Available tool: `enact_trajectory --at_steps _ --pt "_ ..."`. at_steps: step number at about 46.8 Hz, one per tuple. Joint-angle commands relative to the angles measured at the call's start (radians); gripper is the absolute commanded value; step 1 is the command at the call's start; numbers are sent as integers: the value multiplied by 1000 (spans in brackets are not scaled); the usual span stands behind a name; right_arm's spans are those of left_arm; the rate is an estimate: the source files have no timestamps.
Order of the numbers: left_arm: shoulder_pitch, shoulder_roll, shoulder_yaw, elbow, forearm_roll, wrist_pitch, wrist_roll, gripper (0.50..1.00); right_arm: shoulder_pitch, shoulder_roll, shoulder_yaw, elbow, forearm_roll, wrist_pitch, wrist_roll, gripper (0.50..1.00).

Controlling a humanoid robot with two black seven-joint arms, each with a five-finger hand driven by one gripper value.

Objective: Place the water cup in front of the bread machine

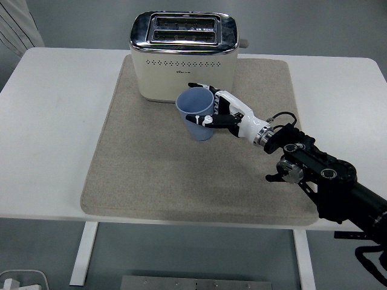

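Water cup (196, 119): a light blue plastic cup, seen in the head view just in front of the bread machine (184, 55), slightly toward that machine's right half. The cup's mouth faces up and its body leans a little. Whether its base rests on the mat (199, 142) or sits just clear of it cannot be determined.

Right hand (219, 112): white and black, it reaches in from the lower right on a black arm (320, 175). Its fingers (208, 119) are wrapped around the cup's right side, closed on the cup wall, with fingertips showing across the front of the cup and behind its rim.

Bread machine: a cream two-slot toaster with a chrome top, upright at the far edge of the mat, its slots facing up. A row of small holes runs along its front face.

Mat: a beige rectangular pad under the bread machine, extending from it toward the near edge of the white tabletop (48, 133).

Left hand: not seen in this view.
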Motion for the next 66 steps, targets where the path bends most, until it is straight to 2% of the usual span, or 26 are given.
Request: enact_trajectory --at_steps 1,13,22,47,66 --pt "-1 0 0 0 0 0 0 1000 0 0 0 0 2 0 0 924" --pt "1 0 0 0 0 0 0 1000 2 0 1 0 3 1 1 926" --pt "1 0 0 -1 0 0 0 1000 3 0 15 -1 9 53 3 926" --pt "-1 0 -2 0 0 0 0 1000 14 0 28 -3 11 66 12 926" --pt "1 0 0 0 0 0 0 1000 28 0 72 -9 11 113 15 926"
